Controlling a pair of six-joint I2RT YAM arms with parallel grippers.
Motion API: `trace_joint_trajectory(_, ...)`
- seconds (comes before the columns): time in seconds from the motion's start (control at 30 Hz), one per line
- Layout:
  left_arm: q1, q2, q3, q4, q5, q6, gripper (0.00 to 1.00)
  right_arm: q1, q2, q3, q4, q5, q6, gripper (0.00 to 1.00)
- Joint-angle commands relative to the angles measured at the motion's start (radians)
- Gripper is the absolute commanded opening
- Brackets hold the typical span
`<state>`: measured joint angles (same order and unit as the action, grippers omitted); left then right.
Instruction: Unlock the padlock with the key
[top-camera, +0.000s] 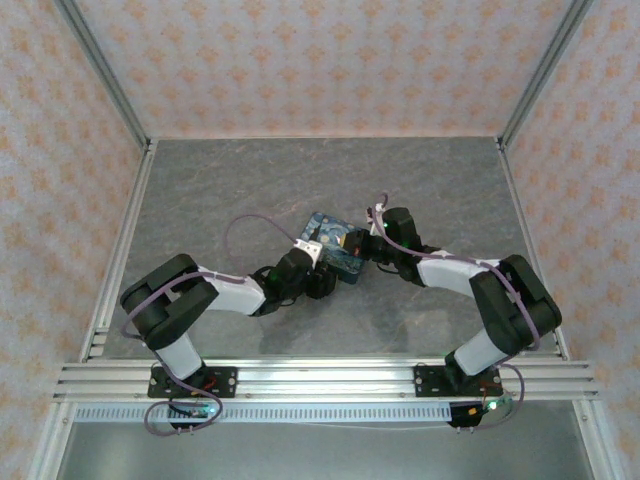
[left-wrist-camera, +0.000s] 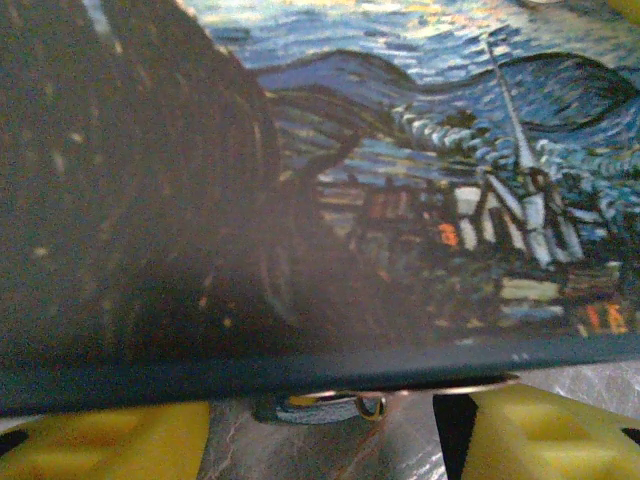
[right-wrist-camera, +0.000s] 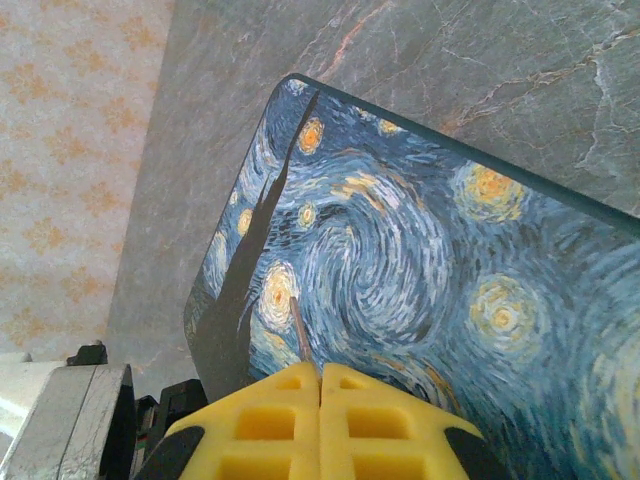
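Standing over the rig, I see both arms bent in on the painted tin (top-camera: 333, 245), which lies on the grey tabletop (top-camera: 250, 180) just below the middle of the overhead frame. The left claw (left-wrist-camera: 322, 442) is released. In its wrist view the yellow fingers (left-wrist-camera: 100, 445) sit well apart in the bottom corners, with the tin's dark lower edge running across just above them. Between them, at bottom centre, hangs a small metal loop (left-wrist-camera: 330, 405), silvery with a brassy glint beside it. That is most likely where the padlock is, at the tin's front edge, though I cannot tell its shackle from the tin's own clasp there. The right claw (right-wrist-camera: 320, 420) is clenched, its two yellow pads (right-wrist-camera: 265, 425) pressed flat together at the bottom of its wrist view, over the swirling lid near the tin's rounded corner. The key is pinched between those pads.

To my eye the step in hand is the approach: the left claw is lining up on the padlock, only the key is gripped so far, and the unlocking has not begun. The next move calls for the left claw to pinch the padlock's body and steady it with the keyhole facing out. The right claw must then bring the key's tip in line, a fine aim with little margin.
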<state>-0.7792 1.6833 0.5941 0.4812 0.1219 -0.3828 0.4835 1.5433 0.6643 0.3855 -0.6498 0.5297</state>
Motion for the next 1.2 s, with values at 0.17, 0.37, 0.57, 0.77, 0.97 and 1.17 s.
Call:
trace_joint_trajectory(0.17, -0.009, 0.003, 0.019, 0.063, 0.034, -0.013, 0.55, 0.003, 0.001, -0.017, -0.119, 0.038, -0.021, 0.0)
trace_joint_trajectory(0.37, -0.027, 0.009, 0.032, 0.054, 0.037, -0.008, 0.51, 0.003, 0.002, -0.016, -0.119, 0.038, -0.023, 0.0)
trace_joint_trajectory(0.57, -0.029, 0.009, 0.035, 0.05, 0.036, -0.007, 0.47, 0.003, 0.0, -0.015, -0.119, 0.038, -0.022, 0.0)
trace_joint_trajectory(0.77, -0.03, 0.022, 0.046, 0.034, 0.014, -0.015, 0.46, 0.003, -0.003, -0.015, -0.118, 0.036, -0.02, 0.0)
trace_joint_trajectory(0.97, -0.032, 0.043, 0.067, 0.007, -0.009, -0.023, 0.44, 0.003, -0.005, -0.017, -0.118, 0.036, -0.02, 0.0)
trace_joint_trajectory(1.17, -0.038, 0.052, 0.079, 0.008, -0.031, -0.028, 0.42, 0.003, -0.009, -0.018, -0.119, 0.036, -0.018, 0.0)
